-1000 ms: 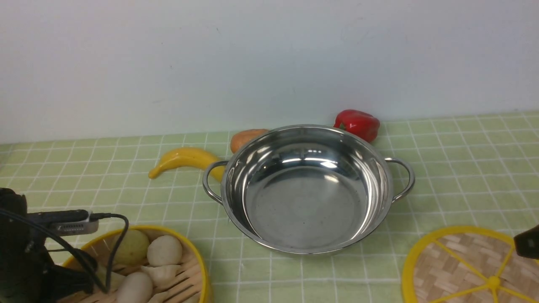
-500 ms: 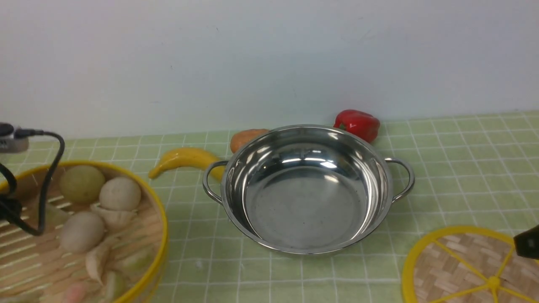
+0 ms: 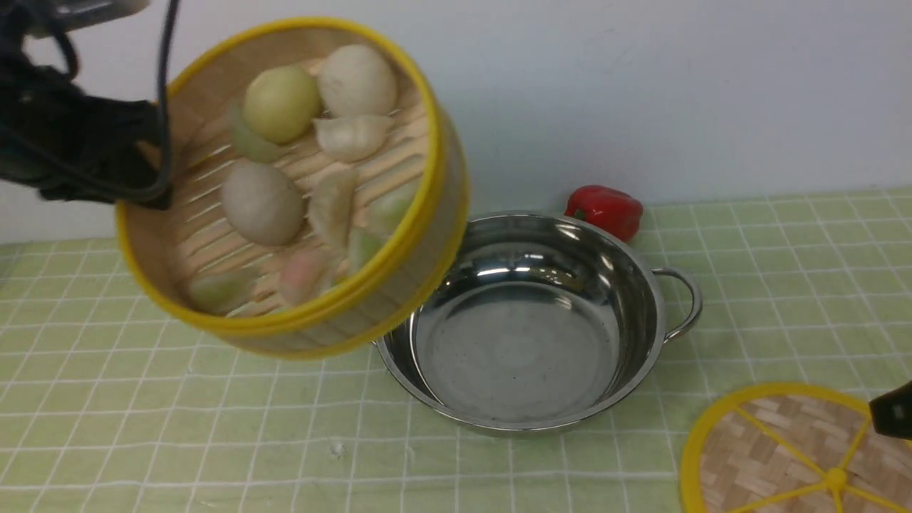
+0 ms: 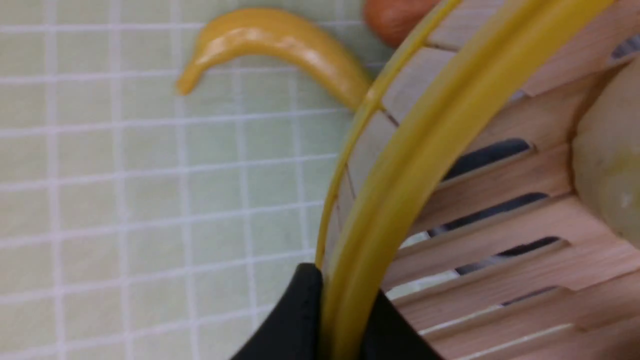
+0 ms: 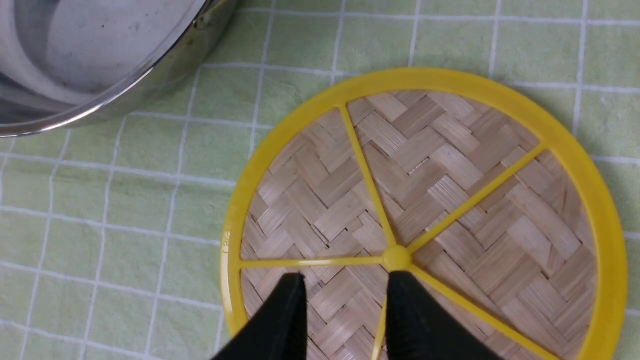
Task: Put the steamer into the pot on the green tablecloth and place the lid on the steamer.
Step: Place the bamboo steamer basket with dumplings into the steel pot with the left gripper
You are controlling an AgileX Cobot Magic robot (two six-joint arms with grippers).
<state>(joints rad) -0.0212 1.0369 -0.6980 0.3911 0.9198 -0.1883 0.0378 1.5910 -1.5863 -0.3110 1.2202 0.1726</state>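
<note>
My left gripper (image 3: pixel 146 192) is shut on the left rim of the steamer (image 3: pixel 399 299) and holds it high, tilted towards the camera, over the left edge of the pot (image 3: pixel 527 399). Buns and dumplings lie inside it. In the left wrist view the jaws (image 4: pixel 342 295) pinch the yellow rim of the steamer (image 4: pixel 440 130). The pot stands empty on the green tablecloth (image 3: pixel 142 427). The lid (image 3: pixel 776 442) lies flat at the front right. My right gripper (image 5: pixel 347 280) is open well above the lid (image 5: pixel 450 200), near its hub; it barely shows in the front view (image 3: pixel 890 410).
A red pepper (image 3: pixel 605 210) lies behind the pot by the wall. A yellow banana (image 4: pixel 280 45) and an orange thing (image 4: pixel 395 15) lie left of the pot, hidden by the steamer in the front view. The pot's rim (image 5: pixel 125 90) is close to the lid.
My left gripper has lifted the steamer from the front left of the cloth, up and rightwards, until it overlaps the pot's left side. The right gripper and lid have not moved.
</note>
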